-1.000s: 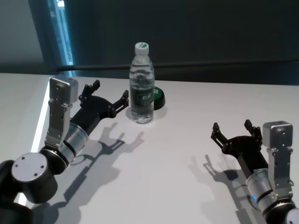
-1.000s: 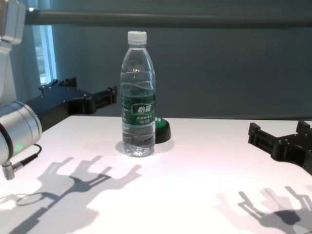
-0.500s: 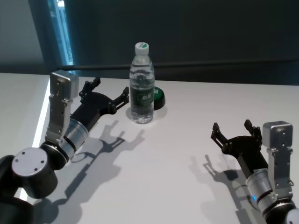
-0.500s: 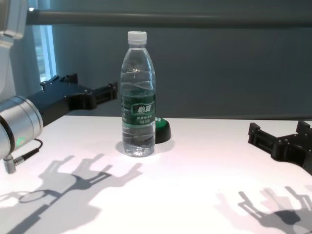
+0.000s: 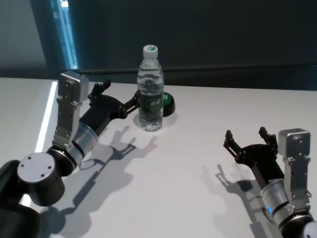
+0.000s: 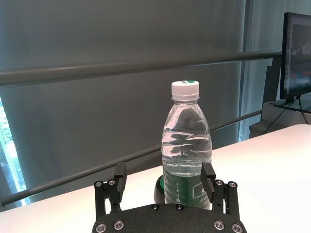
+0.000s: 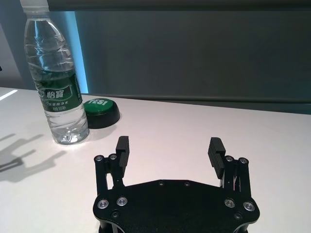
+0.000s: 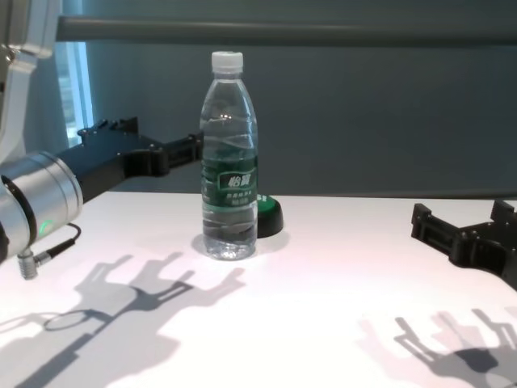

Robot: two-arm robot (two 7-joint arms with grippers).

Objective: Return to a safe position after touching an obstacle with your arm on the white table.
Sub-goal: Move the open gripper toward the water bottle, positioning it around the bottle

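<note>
Head high, chest low, bottle (image 5: 150, 89) shared (4 views)

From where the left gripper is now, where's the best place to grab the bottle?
Probably at the label band of the bottle, coming from the robot's left. The bottle stands upright, and the open left gripper is already level with the band there. The puck behind its right side leaves that approach clear.

Low black-and-green round puck (image 5: 168, 104), grey horizontal rail (image 8: 323, 31), dark monitor (image 6: 297, 60) in background
</note>
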